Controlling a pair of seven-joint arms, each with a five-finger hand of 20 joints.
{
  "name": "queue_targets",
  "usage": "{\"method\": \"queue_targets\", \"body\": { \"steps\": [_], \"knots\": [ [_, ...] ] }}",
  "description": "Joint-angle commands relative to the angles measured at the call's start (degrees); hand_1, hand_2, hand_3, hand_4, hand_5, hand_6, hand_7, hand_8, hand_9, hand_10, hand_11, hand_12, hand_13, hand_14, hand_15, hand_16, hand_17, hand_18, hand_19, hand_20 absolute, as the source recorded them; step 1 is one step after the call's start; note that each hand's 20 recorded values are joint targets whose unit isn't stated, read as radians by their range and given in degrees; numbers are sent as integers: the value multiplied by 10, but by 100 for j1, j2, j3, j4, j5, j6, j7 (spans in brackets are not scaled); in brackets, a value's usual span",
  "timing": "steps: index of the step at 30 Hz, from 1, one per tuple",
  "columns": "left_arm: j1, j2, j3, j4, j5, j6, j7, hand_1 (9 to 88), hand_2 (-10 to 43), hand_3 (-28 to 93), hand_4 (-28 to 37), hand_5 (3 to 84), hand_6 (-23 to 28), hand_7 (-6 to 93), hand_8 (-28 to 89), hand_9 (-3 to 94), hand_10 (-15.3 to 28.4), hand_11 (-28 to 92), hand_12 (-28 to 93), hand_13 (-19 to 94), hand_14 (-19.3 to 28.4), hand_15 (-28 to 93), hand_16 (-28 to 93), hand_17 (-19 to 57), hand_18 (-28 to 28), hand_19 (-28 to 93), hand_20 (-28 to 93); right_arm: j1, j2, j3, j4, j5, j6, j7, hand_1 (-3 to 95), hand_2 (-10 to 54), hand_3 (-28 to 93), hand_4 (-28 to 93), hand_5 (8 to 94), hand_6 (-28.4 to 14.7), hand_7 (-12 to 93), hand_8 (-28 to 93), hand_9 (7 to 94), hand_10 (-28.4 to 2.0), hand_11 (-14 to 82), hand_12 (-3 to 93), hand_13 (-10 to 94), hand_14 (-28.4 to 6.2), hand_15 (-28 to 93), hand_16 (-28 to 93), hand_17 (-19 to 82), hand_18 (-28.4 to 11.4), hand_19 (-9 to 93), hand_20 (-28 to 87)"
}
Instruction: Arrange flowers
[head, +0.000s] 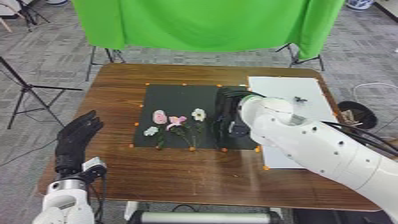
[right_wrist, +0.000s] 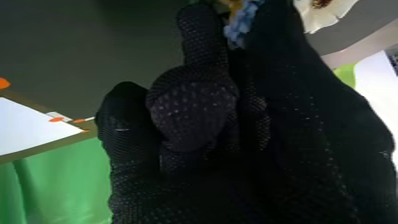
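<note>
Four flowers lie on a dark mat (head: 182, 91) on the brown worktop (head: 169, 175), all in the part of the mat toward the worktop's left edge. A pink bloom (head: 160, 117) sits beside a pink flower with spread petals (head: 176, 121); a white flower (head: 198, 115) lies on the side toward the right edge, and a small white flower (head: 151, 131) lies nearer the left edge and nearer the front. Green stems (head: 183, 134) run from them toward the near edge.

The right hand (head: 228, 107) is over the right part of the mat, well clear of the pink bloom. In the right wrist view, blue petals (right_wrist: 240, 27) show right against the glove, with a bit of yellow-orange next to them and a white bloom with a brown centre (right_wrist: 324, 12) close by. I cannot tell whether the hand is closed on the blue petals.

The right arm (head: 298, 142) slants in over the worktop's right side, hiding part of a white sheet (head: 275, 86) and some of the mat. Black cables (head: 354, 134) trail beside it. A small dark item (head: 300, 99) lies on the sheet. Just off the right edge is a black bin (head: 368, 111) with things in it.

The left hand (head: 75, 135) is above the left edge, fingers straight and relaxed, apart from the flowers. Orange markers (head: 266, 168) dot the borders of mat and sheet. Past the far edge hangs a green cloth (head: 204, 25) on stands; a black tripod (head: 31, 90) stands off the left edge.
</note>
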Motion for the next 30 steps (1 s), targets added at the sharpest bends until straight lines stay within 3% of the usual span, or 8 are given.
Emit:
{"method": "queue_targets", "body": {
  "steps": [1,3,6,11,17,22,30],
  "knots": [
    [32,-38,18,-33,25,-162,-88,358,-37,705,-192,503,22,182,-93,471,137,222,86,415,159,253,-51,152,106,81,226,160,42,113,-27,97,-262,107,461,-87,644,-183,682,6,173,6,730,-128,124,138,913,-23,601,281,653,-133,932,505],
    [-2,-28,18,-16,38,-188,-154,356,-36,705,-193,503,21,182,-93,477,138,224,87,416,160,256,-50,150,107,80,223,131,76,178,-64,175,-342,149,446,-89,659,-184,671,7,170,-3,717,-130,122,137,909,-24,600,280,650,-134,932,502],
    [93,-40,-32,-50,21,-198,-118,353,-35,705,-193,505,21,182,-93,481,139,226,89,418,161,258,-49,146,110,80,221,143,83,223,-100,217,-600,180,427,-89,668,-186,662,10,165,-29,696,-135,103,124,914,-26,585,270,652,-129,932,477],
    [62,-24,-30,-63,28,-179,-121,351,-35,705,-194,506,21,181,-92,485,138,227,91,420,165,263,-48,141,112,80,216,197,109,308,-119,429,-1084,292,396,-94,674,-171,614,20,149,-106,664,-155,85,107,931,-28,524,266,658,-118,932,410],
    [-26,-45,11,-16,30,-219,-125,349,-35,705,-194,505,21,180,-91,486,138,227,92,421,165,264,-49,139,113,82,212,225,261,795,-306,232,-1063,175,374,-93,663,-168,566,20,138,-107,635,-167,78,103,930,-33,499,272,653,-117,932,375],
    [-138,18,68,36,65,-274,-111,349,-35,706,-195,506,21,179,-91,486,138,227,92,421,165,264,-49,139,113,81,210,-145,1000,1557,-785,-350,-449,174,355,-92,660,-165,549,21,132,-105,622,-168,77,102,929,-34,495,274,650,-118,932,366],
    [19,-11,-46,-4,39,-188,-137,347,-36,707,-194,507,21,179,-91,487,138,226,92,421,166,263,-49,139,113,82,210,-337,1375,1766,-258,-1331,-946,781,295,-95,645,-159,437,2,79,-79,514,-191,58,102,895,-46,515,272,616,-132,932,379]
  ]
}}
